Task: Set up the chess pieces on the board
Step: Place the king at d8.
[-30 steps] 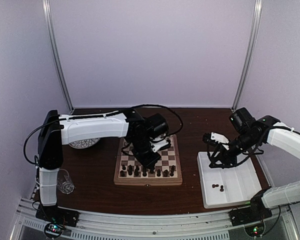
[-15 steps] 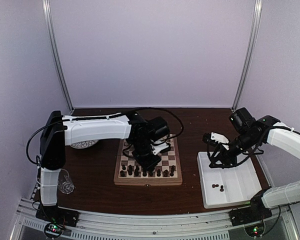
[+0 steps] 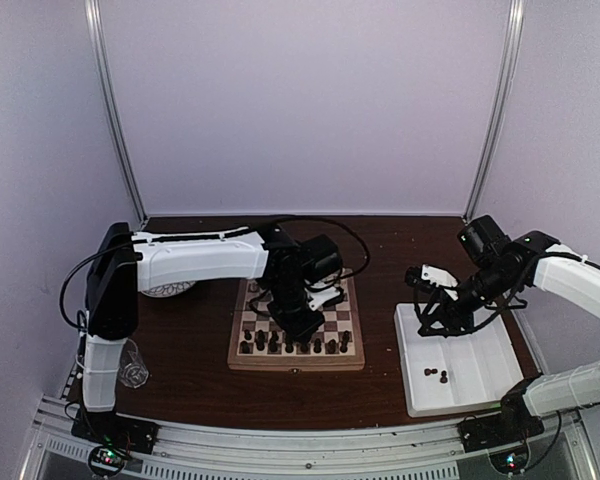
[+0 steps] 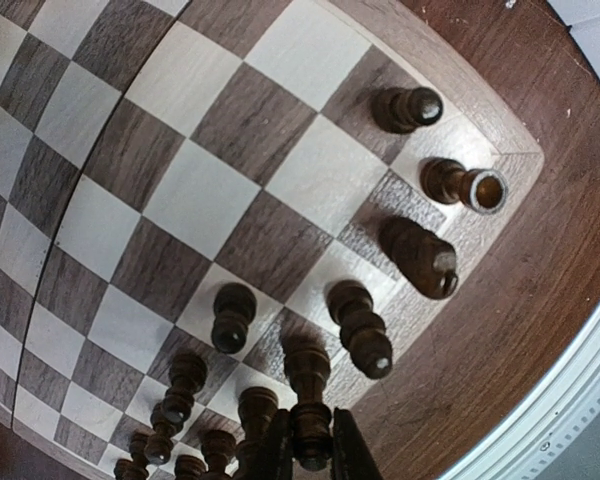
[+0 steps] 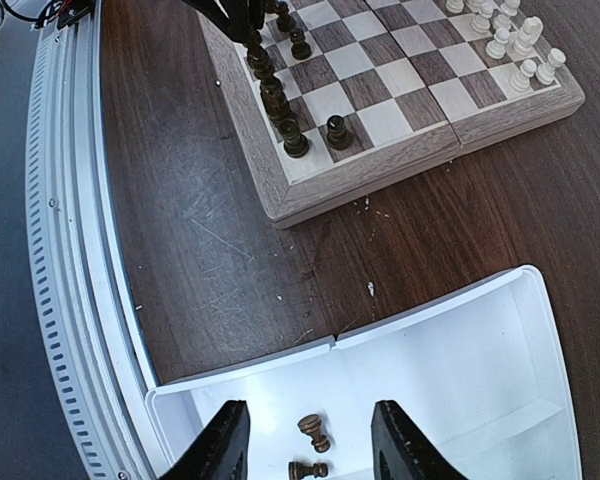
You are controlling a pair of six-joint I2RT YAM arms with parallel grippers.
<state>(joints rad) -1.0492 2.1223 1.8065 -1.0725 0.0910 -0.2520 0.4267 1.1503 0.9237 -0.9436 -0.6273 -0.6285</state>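
My left gripper (image 4: 310, 458) is shut on the top of a dark chess piece (image 4: 308, 390). The piece stands upright over the near rows of the board (image 4: 195, 200); I cannot tell whether its base touches. More dark pieces (image 4: 230, 315) stand around it, and dark pieces (image 3: 325, 346) line the board's (image 3: 280, 364) near rows under that gripper (image 3: 298, 320). White pieces (image 5: 510, 35) stand along the far side. My right gripper (image 5: 310, 432) hangs open over the white tray (image 5: 460, 350), above two dark pieces (image 5: 318, 433) lying on their sides. From above, it (image 3: 432, 312) is over the tray's far end.
A clear glass cup (image 3: 130, 362) stands near the left arm's base. A white patterned dish (image 3: 168, 288) lies left of the board. The white tray (image 3: 480, 385) sits right of the board, near the metal rail (image 3: 280, 440) at the table's front edge.
The left arm's upper links have swung a little to the right, while its gripper stays over the board's near rows with the piece. The right arm has not moved.
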